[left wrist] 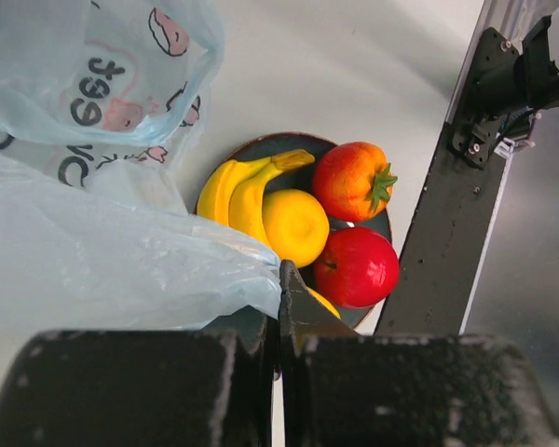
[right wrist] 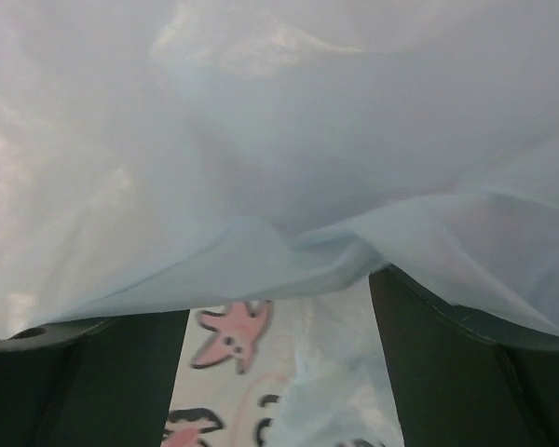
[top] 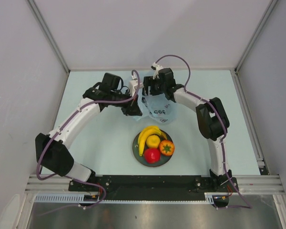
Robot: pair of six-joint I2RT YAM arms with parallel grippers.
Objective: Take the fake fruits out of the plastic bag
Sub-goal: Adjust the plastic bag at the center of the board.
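Top external: holding limp plastic bag (top: 157,109) near tabletop's (top: 95,143) far edge, fake fruits (top: 153,140) on plate (top: 139,159) toward near edge. Left wrist: clamping left end effector (left wrist: 281,279) on bunched, likely slippery bag edge. Right wrist: holding right end effector (right wrist: 278,321) apart under it.

Translucent pale blue for the plastic bag (left wrist: 102,251), printed with pink cartoon figures and black lettering. Yellow banana bunch (left wrist: 238,191) and round fruit (left wrist: 295,226), red apple (left wrist: 357,267), green-topped orange fruit (left wrist: 351,180); dark teal plate (left wrist: 261,144).

The plastic bag (top: 158,109) is beyond the plate's (top: 139,160) far side.
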